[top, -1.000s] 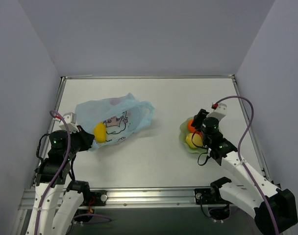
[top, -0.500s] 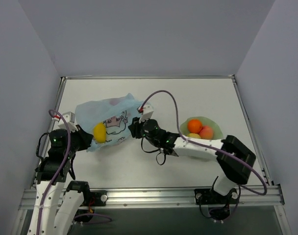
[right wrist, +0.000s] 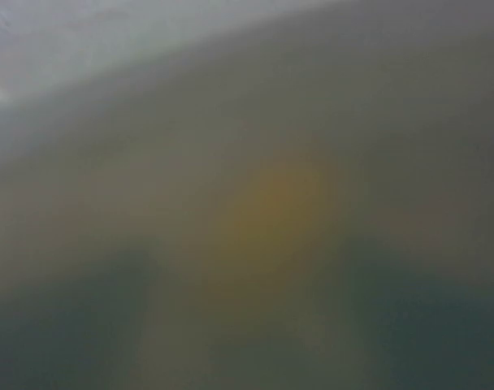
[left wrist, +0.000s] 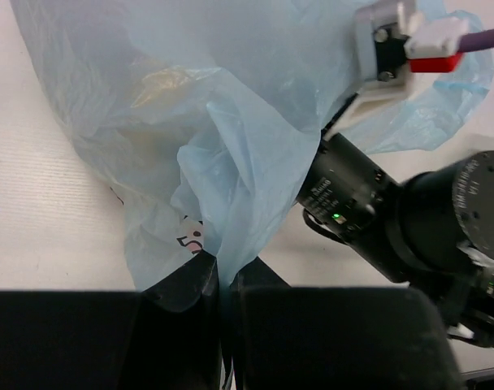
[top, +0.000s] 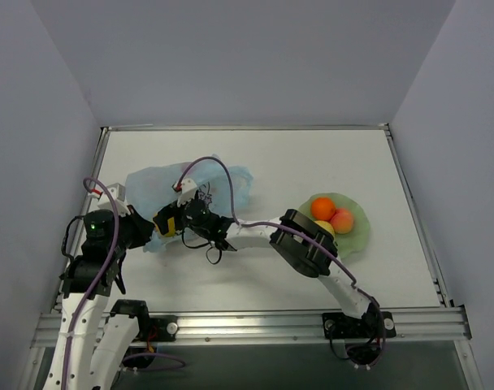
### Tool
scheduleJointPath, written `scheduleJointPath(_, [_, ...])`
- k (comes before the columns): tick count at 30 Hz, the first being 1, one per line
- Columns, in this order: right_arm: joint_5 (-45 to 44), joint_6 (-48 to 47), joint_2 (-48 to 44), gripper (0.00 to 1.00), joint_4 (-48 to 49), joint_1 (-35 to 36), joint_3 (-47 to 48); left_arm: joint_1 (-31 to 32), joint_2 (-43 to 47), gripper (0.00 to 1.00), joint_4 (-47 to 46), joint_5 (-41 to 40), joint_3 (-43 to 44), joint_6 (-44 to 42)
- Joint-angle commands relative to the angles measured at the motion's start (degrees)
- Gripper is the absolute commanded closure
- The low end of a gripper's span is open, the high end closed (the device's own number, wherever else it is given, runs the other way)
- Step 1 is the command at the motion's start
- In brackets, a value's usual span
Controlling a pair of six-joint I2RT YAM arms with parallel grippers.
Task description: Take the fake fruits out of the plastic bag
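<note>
Left arm, low at the tabletop's [top: 255, 162] left edge: left fingers [left wrist: 227, 302] clamped on a fold of the plastic bag [left wrist: 190, 122]; print lettering unreadable. Right arm, extended leftward across the tabletop: right fingers [top: 172, 223] at the bag's mouth by a yellow fruit [top: 162, 218], possibly touching it; they are wide open. Green dish [top: 361, 231], right: three fake fruits [top: 322, 209], orange, red, yellow.
</note>
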State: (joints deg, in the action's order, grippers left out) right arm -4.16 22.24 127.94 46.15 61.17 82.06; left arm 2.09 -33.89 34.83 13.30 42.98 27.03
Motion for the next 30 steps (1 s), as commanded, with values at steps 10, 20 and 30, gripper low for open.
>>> scheduleJointPath(10, [-0.2, -0.5, 14.4, 0.04, -8.1, 0.1, 19.5, -0.5, -0.3, 0.98, -1.6, 1.6, 2.3, -0.4])
scheduleJointPath(20, [-5.8, -2.4, 7.2, 0.69, -1.2, 0.6, 10.9, -0.4, 0.0, 0.98, -1.8, 1.6, 2.3, -0.3])
scheduleJointPath(30, [-6.9, -2.3, -15.4, 0.7, 7.5, 2.5, -12.4, -0.5, 0.5, 0.98, -1.8, 1.4, 2.2, -0.1])
